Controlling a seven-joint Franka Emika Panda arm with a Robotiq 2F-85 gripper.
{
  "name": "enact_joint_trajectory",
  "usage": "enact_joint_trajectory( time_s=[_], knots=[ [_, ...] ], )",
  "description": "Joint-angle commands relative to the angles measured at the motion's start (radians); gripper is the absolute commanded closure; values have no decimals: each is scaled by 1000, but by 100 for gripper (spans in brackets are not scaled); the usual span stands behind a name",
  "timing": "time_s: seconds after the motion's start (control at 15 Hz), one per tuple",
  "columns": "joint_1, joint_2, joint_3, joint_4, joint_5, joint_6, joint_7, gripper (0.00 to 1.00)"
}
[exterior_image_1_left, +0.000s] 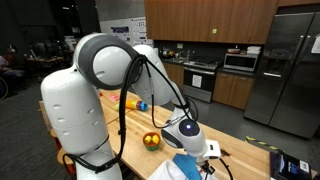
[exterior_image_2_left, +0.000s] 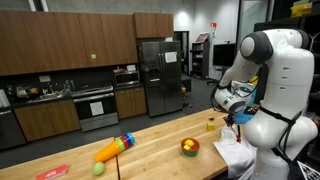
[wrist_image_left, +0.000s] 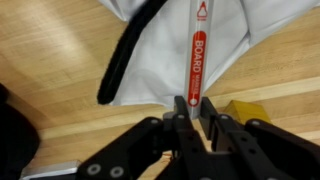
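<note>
In the wrist view my gripper (wrist_image_left: 195, 103) is shut on a red and white board marker (wrist_image_left: 197, 45), which sticks out straight from between the jaws. Under it lies a white cloth (wrist_image_left: 230, 40) on the wooden table (wrist_image_left: 50, 60), with a black strap (wrist_image_left: 128, 55) draped across the cloth. A yellow block (wrist_image_left: 247, 109) lies right beside the fingers. In both exterior views the gripper (exterior_image_1_left: 207, 150) (exterior_image_2_left: 236, 116) hangs low over the white cloth (exterior_image_2_left: 236, 155) at the table's end near the robot base. The marker is small but can be made out there.
A bowl of fruit (exterior_image_2_left: 189, 147) (exterior_image_1_left: 151, 140) stands mid-table. Further along lie a yellow and multicoloured toy (exterior_image_2_left: 113, 148) (exterior_image_1_left: 136, 103), a green ball (exterior_image_2_left: 98, 169) and a red item (exterior_image_2_left: 50, 172). A small yellow thing (exterior_image_2_left: 211, 124) sits near the far edge. Kitchen cabinets and a fridge (exterior_image_2_left: 158, 75) stand behind.
</note>
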Motion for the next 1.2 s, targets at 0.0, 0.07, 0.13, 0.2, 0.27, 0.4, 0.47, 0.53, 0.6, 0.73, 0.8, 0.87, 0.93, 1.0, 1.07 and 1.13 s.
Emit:
enact_joint_trajectory(
  time_s=[0.0,0.07,0.13,0.2,0.27,0.4,0.47,0.53,0.6,0.73,0.8,0.87,0.93,1.0,1.07,1.13],
  knots=[
    [0,0,0,0,0,0,0,82],
    [0,0,0,0,0,0,0,82],
    [0,0,0,0,0,0,0,82],
    [0,0,0,0,0,0,0,82],
    [0,0,0,0,0,0,0,82],
    [0,0,0,0,0,0,0,95],
    [16,-7,16,-12,-15,4,1,95],
    [34,-4,36,-23,-29,18,1,95],
    [54,10,60,-31,-52,27,-4,95],
    [92,61,104,-15,-70,40,-15,95],
    [114,75,125,-15,-84,44,-15,95],
    [136,91,143,-15,-99,47,-21,95],
    [159,107,155,-15,-121,59,-25,95],
    [179,122,159,-15,-142,74,-22,95],
    [194,135,155,-15,-154,86,-28,95],
    [207,141,145,-15,-158,96,-41,95]
  ],
)
